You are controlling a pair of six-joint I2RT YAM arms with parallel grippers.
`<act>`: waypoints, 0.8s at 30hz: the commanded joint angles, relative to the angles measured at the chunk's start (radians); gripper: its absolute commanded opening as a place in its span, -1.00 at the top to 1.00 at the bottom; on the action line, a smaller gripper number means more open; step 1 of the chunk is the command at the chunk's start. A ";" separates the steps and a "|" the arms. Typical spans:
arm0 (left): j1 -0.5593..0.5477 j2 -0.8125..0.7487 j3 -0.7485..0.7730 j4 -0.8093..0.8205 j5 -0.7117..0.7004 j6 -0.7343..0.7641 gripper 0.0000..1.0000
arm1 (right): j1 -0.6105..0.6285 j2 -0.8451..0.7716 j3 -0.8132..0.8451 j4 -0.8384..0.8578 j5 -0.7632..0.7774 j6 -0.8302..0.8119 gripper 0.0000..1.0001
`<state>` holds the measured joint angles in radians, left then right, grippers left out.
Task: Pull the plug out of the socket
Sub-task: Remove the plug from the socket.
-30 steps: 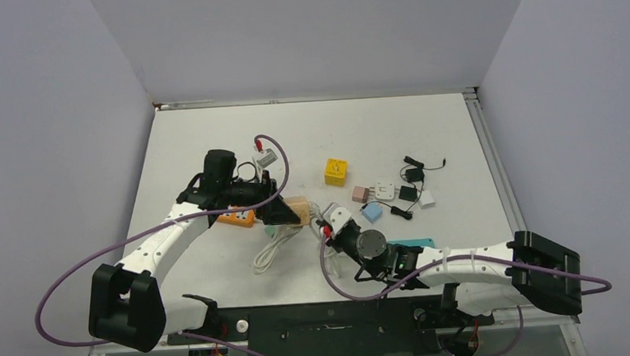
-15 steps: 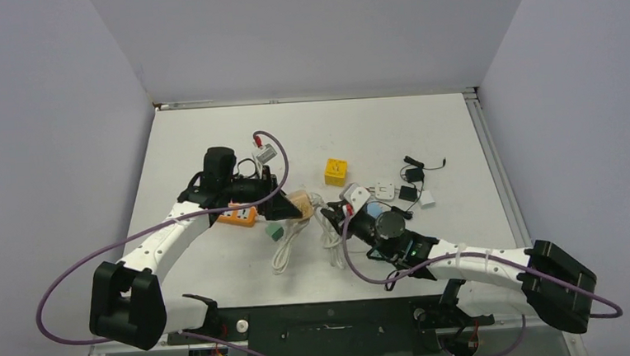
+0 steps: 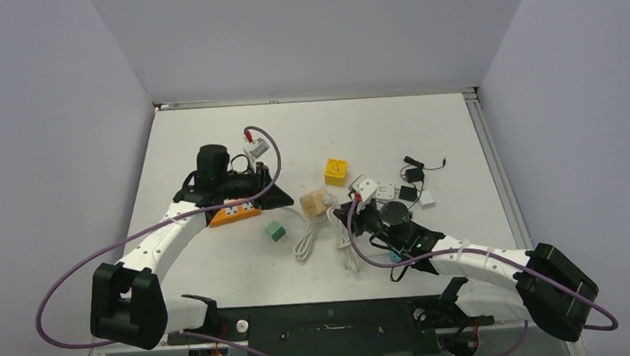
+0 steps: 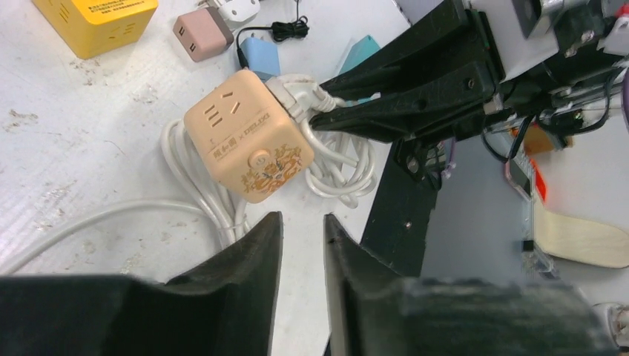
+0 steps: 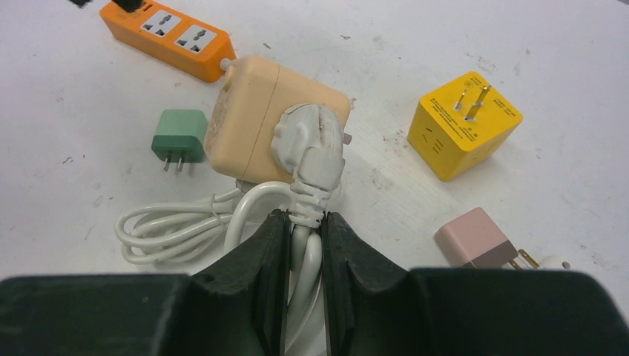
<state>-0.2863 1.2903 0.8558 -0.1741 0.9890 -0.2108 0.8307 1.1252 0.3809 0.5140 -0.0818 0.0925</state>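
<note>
While the white plug (image 5: 310,141) sits seated in the side face of the beige cube socket (image 5: 256,119), the pull cannot come from one side alone. Furthest left on the bench (image 3: 424,130), the left hand (image 4: 297,245) hangs over bare surface short of the cube, its fingers closed nearly together on nothing; the orange power strip (image 3: 235,211) lies under its arm and a green adapter (image 3: 276,230) rests loose just beside. The cube lies near the middle of the bench, on top of loops of white cord (image 5: 174,226), free of any hold. To its right, the right hand (image 5: 303,241) is clamped on the cord's strain relief right behind the plug head, not on the head itself.

Done well, I judge, the left hand opens, comes down and pins the cube across two opposite faces, clear of the plug side. The right hand then draws straight along the prong axis, away from that face, without twisting. Its present grip is on the flexible neck, so a hold further forward on the rigid head looks safer against bending or slipping. Right of the cube, the yellow cube adapter (image 5: 463,122) and the pink adapter (image 5: 475,239) lie near the pull path.
</note>
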 commanded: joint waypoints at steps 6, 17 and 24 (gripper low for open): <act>-0.011 0.024 -0.071 0.261 -0.014 -0.197 -0.21 | 0.224 -0.055 -0.012 0.213 0.468 -0.083 0.89; -0.099 0.150 -0.016 0.104 -0.096 -0.168 -0.51 | 0.364 0.016 0.001 0.294 0.653 -0.190 0.89; -0.140 0.199 -0.018 0.159 -0.037 -0.224 -0.61 | 0.415 0.052 0.011 0.321 0.731 -0.243 0.89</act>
<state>-0.3946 1.4704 0.7921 -0.0521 0.9165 -0.4129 1.2140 1.1667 0.3511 0.6628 0.5434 -0.1028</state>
